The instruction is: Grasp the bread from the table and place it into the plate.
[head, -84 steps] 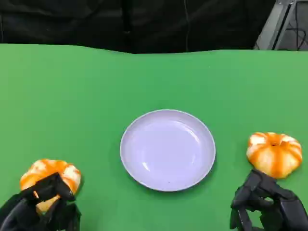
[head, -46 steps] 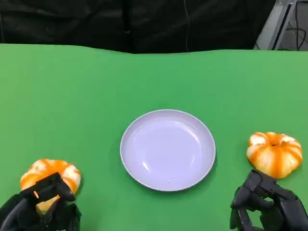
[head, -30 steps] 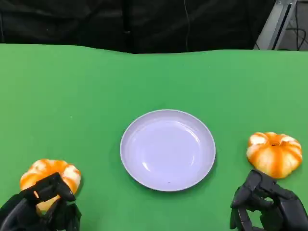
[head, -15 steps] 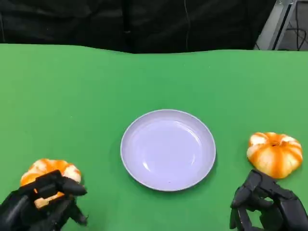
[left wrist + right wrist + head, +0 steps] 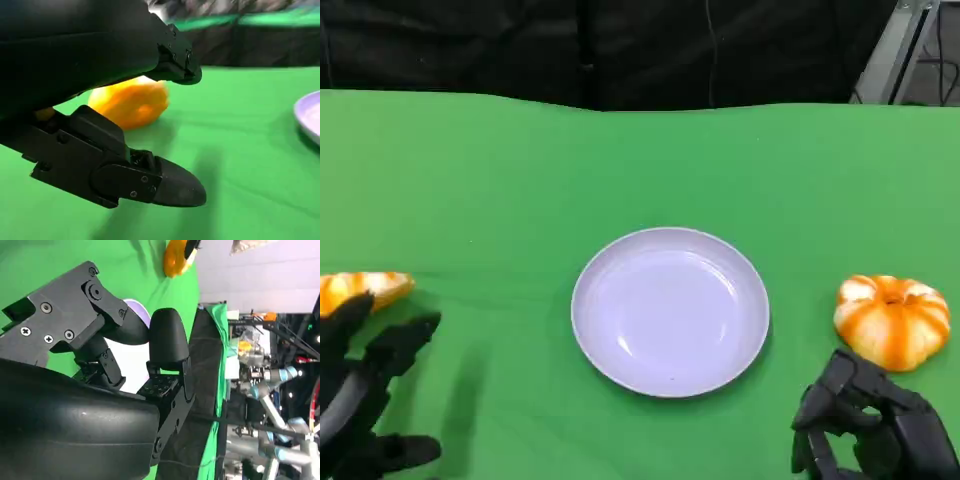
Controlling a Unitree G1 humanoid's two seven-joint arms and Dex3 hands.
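One orange-and-white bread (image 5: 365, 290) lies at the table's far left edge. My left hand (image 5: 365, 390) hovers just in front of it with fingers spread and nothing in them. In the left wrist view the bread (image 5: 130, 102) sits on the cloth beyond the parted fingers (image 5: 170, 182). A second bread (image 5: 892, 320) lies at the right, just beyond my right hand (image 5: 875, 430), whose fingers are curled in on nothing. The pale lilac plate (image 5: 610, 350) stands in the middle between the two breads, with nothing in it.
The green cloth (image 5: 640, 170) runs back to a black curtain at the far edge. A metal frame (image 5: 900, 45) stands at the back right. The plate's rim (image 5: 310, 117) shows at the edge of the left wrist view.
My left hand has come down near the left bread and spread its fingers. That bread now lies farther back and left than before. The right hand, right bread and plate have stayed put.
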